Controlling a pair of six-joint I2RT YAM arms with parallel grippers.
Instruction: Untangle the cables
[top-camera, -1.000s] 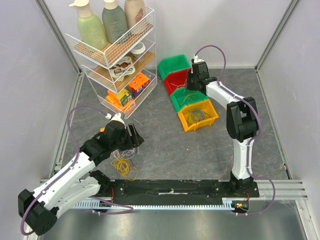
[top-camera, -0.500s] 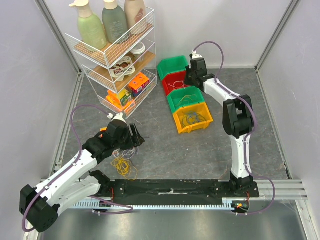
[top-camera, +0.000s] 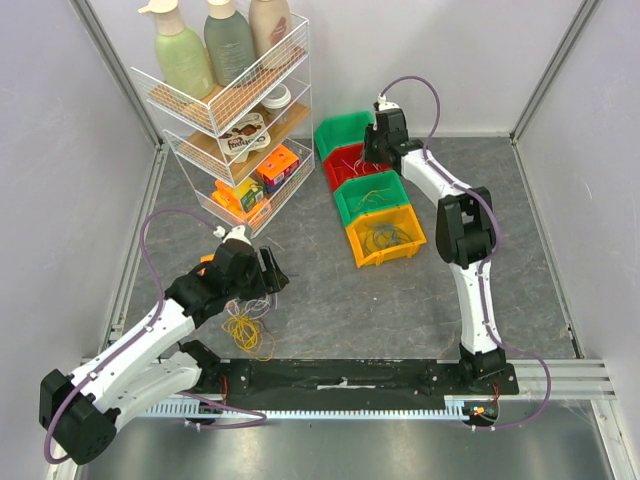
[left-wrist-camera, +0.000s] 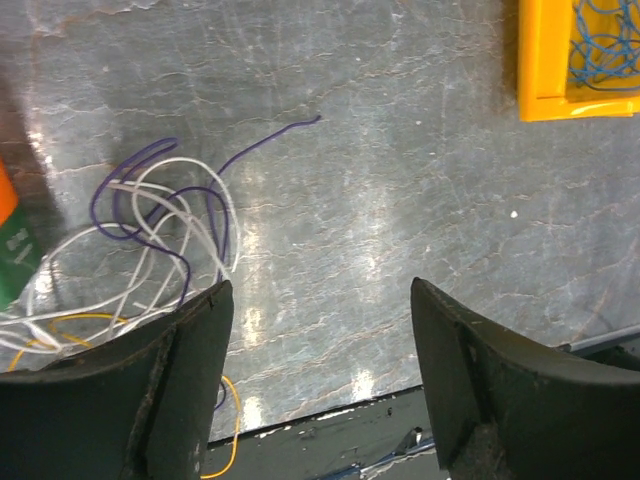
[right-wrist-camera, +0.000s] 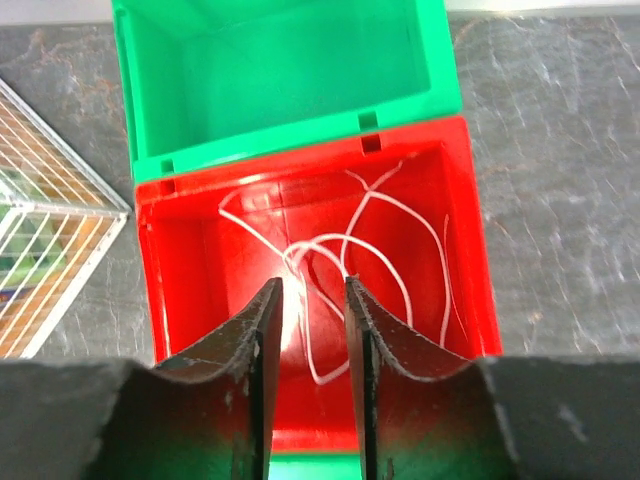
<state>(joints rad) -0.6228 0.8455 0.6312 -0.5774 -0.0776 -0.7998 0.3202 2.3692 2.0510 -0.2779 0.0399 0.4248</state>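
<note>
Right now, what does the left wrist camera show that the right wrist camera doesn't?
Only the left wrist view: white, purple and yellow loose cables tangled on the table, a corner of the yellow bin holding a blue cable, and the left gripper, wide open and empty. Only the right wrist view: the red bin with a white cable in it, the empty green bin behind, a wire rack corner, and the right gripper, narrowly open above the red bin. Shared: only the grey table surface.

Cables (top-camera: 245, 333) on table (top-camera: 330, 290), before rack (top-camera: 235, 120).
</note>
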